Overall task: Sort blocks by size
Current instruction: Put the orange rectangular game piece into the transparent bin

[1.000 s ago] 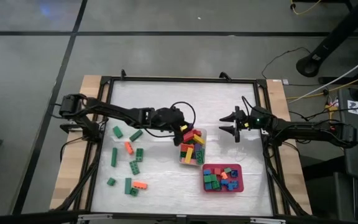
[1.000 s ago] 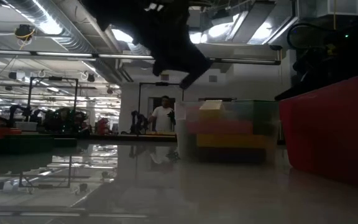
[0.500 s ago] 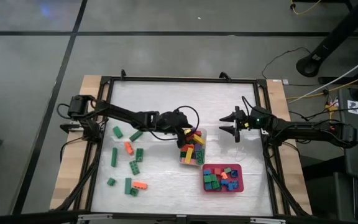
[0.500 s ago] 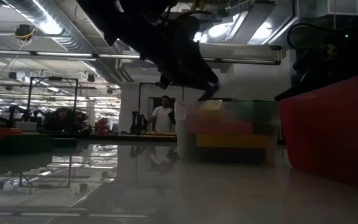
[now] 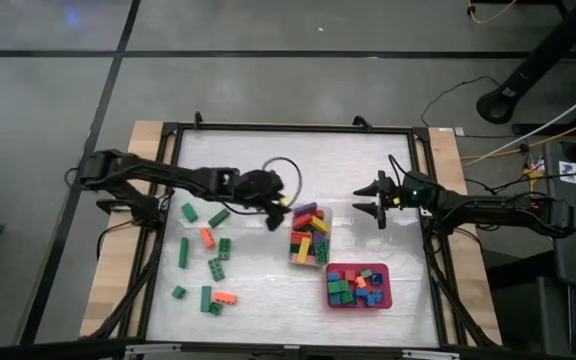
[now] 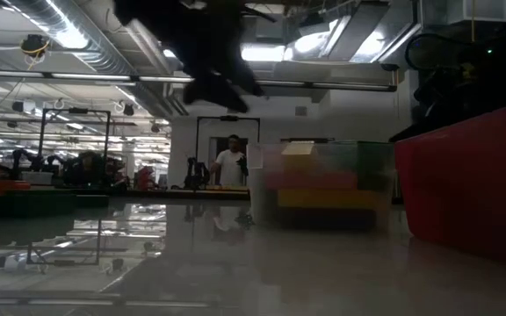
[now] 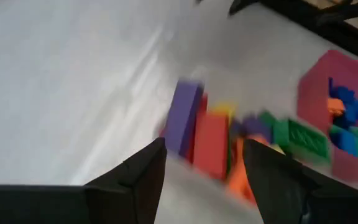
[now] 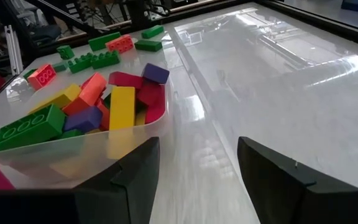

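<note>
- The left gripper (image 5: pixel 271 203), a dark two-finger claw, hangs above the white table top (image 5: pixel 298 160) just off the clear rectangular plastic tub (image 5: pixel 309 240), at about ten o'clock from it; its fingers stand spread with nothing between them
- The longer studded plastic bars, purple, red, yellow, orange and green, lie piled in that tub, with a purple bar (image 7: pixel 185 115) on the far edge of the heap
- The short square studded bricks (image 5: pixel 356 286), blue, green and red, fill the red rectangular plastic tray (image 5: pixel 382 296), which sits at five o'clock from the tub and just beside it
- Unsorted bricks (image 5: pixel 205 264), mostly green with two orange ones, lie scattered at eight o'clock from the tub, well apart from it
- The right gripper (image 5: pixel 376 199) waits at two o'clock from the tub, fingers apart and empty
- My judgement: a drop into the tub looks finished and the sort is well along, though roughly ten pieces remain loose
- The next move calls for the left arm to swing toward the scattered group, settle on one brick, line the open fingers across its narrow sides, then lower and close
- Size must be read before carrying: bars to the tub, squares to the tray
</note>
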Action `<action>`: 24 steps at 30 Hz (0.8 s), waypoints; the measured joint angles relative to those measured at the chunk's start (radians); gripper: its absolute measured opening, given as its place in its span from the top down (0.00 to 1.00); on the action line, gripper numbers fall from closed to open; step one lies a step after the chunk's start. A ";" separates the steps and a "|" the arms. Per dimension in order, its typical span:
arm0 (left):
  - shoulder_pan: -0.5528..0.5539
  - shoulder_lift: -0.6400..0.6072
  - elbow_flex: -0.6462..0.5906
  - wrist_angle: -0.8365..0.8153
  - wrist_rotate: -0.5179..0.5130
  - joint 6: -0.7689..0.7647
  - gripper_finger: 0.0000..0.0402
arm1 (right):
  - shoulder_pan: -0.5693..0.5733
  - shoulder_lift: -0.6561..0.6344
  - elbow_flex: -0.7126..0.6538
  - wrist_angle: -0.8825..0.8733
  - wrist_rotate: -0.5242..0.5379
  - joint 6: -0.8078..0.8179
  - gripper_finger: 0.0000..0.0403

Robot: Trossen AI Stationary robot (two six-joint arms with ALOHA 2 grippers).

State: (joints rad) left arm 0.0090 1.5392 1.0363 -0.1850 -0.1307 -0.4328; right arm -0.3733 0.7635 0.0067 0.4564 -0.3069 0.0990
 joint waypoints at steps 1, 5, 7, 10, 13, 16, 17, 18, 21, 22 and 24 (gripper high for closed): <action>-0.001 -0.035 0.000 -0.064 0.020 -0.047 0.50 | 0.000 0.000 0.000 0.000 0.000 0.000 0.47; -0.042 -0.121 0.000 -0.333 0.104 -0.198 0.50 | 0.000 0.000 0.000 -0.006 0.000 0.000 0.47; -0.081 -0.142 0.000 -0.441 0.120 -0.262 0.50 | 0.000 0.000 0.000 -0.007 0.001 0.000 0.47; -0.141 -0.152 0.000 -0.573 0.121 -0.341 0.50 | 0.000 0.000 0.000 -0.010 0.001 0.000 0.47; -0.188 -0.142 0.000 -0.667 0.119 -0.548 0.50 | 0.000 0.000 0.000 -0.010 0.002 0.000 0.47; -0.218 -0.133 0.000 -0.749 0.120 -0.835 0.50 | 0.000 0.000 0.000 -0.011 0.002 0.000 0.47; -0.225 -0.132 0.000 -0.772 0.119 -0.935 0.50 | 0.000 0.000 0.000 -0.011 0.002 0.000 0.47; -0.233 -0.132 0.000 -0.798 0.118 -1.031 0.50 | 0.000 0.000 0.000 -0.010 0.003 0.000 0.47; -0.252 -0.132 0.000 -0.865 0.117 -1.270 0.50 | 0.000 0.000 0.000 -0.010 0.004 0.000 0.47; -0.259 -0.132 0.000 -0.891 0.117 -1.337 0.50 | 0.000 0.000 0.000 -0.010 0.004 0.000 0.47; -0.269 -0.132 -0.001 -0.941 0.117 -1.440 0.50 | 0.000 0.000 0.000 -0.011 0.004 0.000 0.47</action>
State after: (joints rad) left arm -0.2600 1.4075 1.0355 -1.1264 -0.0135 -1.8727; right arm -0.3732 0.7635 0.0067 0.4459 -0.3031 0.0986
